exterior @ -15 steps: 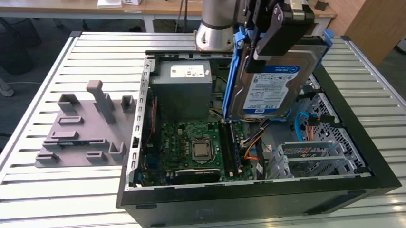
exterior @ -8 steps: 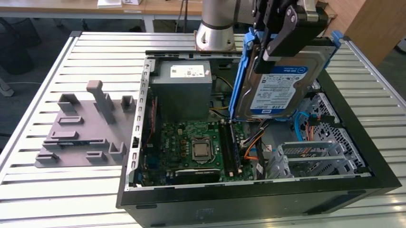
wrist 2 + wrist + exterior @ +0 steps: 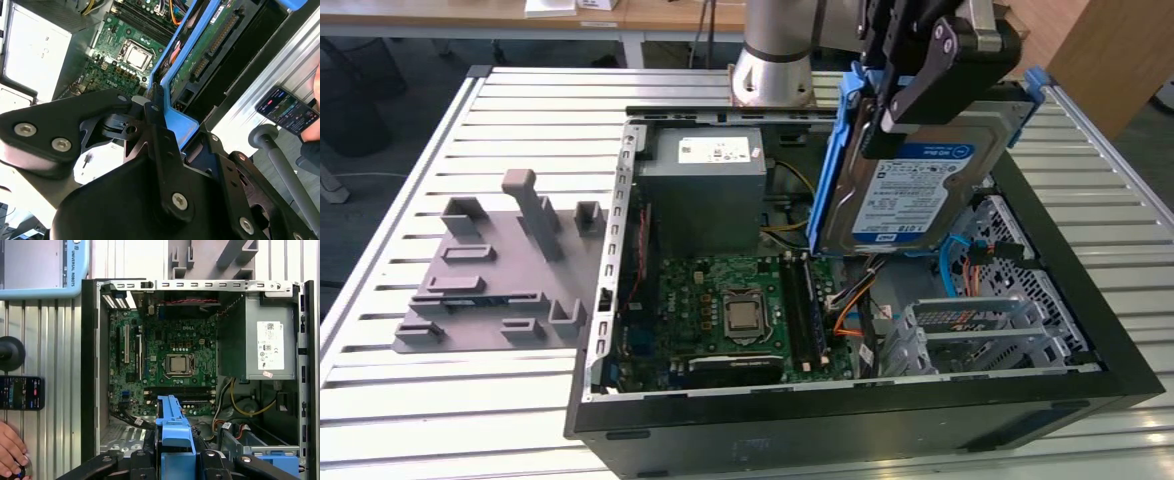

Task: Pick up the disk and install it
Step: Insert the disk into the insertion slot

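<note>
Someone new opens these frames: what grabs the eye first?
First, the gripper holding the disk, roughly upright in its blue frame with the label facing out, above the open computer case in the exterior view. Next, the bare motherboard with its processor on the case floor, and the grey fixture on the slatted table at the exterior view's left.

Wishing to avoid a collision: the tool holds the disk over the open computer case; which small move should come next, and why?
Probably lower the disk slowly toward the drive cage: the tool grips it near upright above the case, not yet seated.
</note>
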`<state>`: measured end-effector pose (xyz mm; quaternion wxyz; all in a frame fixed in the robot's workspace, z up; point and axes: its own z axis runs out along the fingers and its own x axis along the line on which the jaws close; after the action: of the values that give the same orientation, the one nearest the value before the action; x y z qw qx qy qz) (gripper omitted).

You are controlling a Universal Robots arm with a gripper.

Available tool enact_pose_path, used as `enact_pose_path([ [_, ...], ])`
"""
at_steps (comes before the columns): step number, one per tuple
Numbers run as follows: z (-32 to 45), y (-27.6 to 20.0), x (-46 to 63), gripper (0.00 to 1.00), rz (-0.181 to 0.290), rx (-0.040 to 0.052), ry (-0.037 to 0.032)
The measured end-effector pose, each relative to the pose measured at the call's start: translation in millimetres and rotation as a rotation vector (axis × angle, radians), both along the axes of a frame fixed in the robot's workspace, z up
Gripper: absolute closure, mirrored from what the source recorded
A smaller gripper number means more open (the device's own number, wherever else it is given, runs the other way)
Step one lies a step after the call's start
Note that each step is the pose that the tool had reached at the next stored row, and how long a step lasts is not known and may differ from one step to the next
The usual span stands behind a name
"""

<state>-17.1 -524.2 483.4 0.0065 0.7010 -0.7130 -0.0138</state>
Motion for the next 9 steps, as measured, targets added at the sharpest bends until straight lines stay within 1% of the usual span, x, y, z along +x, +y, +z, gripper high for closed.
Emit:
enact_pose_path([
  [9,-1.5,-9.2,0.0,0.64,0.0,0.0,0.0],
])
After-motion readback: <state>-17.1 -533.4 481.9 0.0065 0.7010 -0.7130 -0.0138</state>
